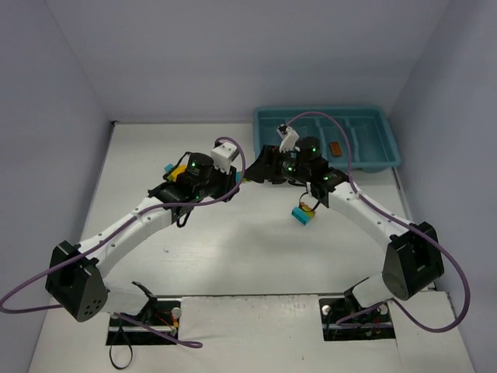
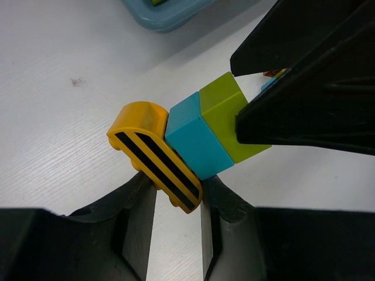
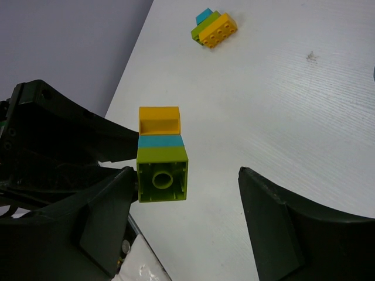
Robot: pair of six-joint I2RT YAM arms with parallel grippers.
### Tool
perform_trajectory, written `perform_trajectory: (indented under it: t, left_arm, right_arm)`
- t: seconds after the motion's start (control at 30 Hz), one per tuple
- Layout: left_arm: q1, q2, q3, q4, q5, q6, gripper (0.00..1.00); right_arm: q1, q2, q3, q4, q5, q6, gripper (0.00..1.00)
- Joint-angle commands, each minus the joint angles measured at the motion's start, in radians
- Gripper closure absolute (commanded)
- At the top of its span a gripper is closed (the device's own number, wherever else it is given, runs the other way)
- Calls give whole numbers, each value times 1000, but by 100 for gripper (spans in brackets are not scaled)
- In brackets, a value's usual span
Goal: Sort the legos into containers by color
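Yellow brick is sitting clamped in left gripper, clump hanging over bench near tray. Right gripper is gaping around green brick; judging it should be closing squarely before prying green off cyan brick.

The white, faintly grained tabletop carries a rectangular teal-blue plastic tray at its far right. A cyan, green and orange brick clump lies left, and apparently a cyan-and-yellow brick clump lies mid-table.
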Motion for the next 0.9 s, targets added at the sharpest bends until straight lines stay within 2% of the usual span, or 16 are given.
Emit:
perform_trajectory:
  t: [0.0,0.37,0.53,0.57,0.67,0.87]
  left_arm:
    - [8,-37,25,34,5,14,100]
    - [8,-11,35,37,-2,33,100]
    - [9,-2,36,46,-9,33,100]
    - [9,1,35,46,-11,33,100]
    - [12,3,22,54,-17,30,100]
    - [37,-3,-8,77,-6,14,100]
  right_arm:
    - [14,6,70,77,-8,-2,34]
    - [25,40,81,73,-32,-12,52]
    - [25,49,76,70,-40,-17,72]
    - [25,49,76,70,-37,-19,83]
    - [22,46,74,63,-32,-28,100]
    - [11,41,78,43,-38,-46,100]
